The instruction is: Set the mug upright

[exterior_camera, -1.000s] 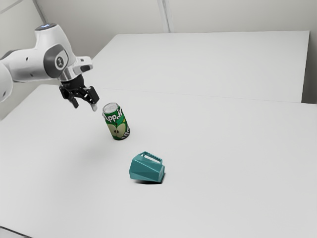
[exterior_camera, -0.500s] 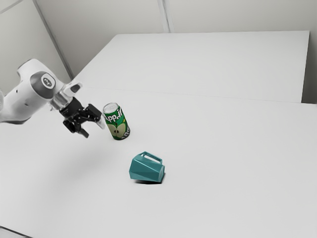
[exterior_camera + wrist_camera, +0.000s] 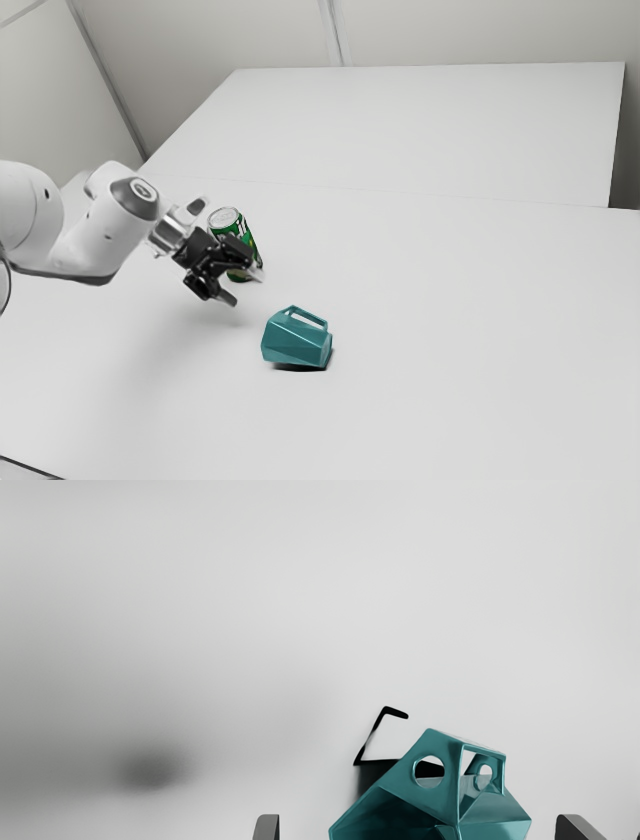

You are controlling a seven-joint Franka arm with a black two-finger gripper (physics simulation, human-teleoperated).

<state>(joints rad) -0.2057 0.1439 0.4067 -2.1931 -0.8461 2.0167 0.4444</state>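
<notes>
So the mug (image 3: 296,341) looks like smooth, hard plastic or maybe glazed ceramic, can't tell which, but it's definitely glossy, with bright highlights along its faceted edges. The table (image 3: 430,300) under it is smooth and pretty matt. Behind the mug, toward the exterior view's left, the can (image 3: 226,217) has a bare metal lid with a soft shine and a smooth, printed side. The gripper (image 3: 246,288) near the mug is dark with small glints, its fingertips a plainer, flat grey. Farther left of the mug, the arm (image 3: 110,230) has smooth, plastic-looking white shells with a mild sheen.
</notes>
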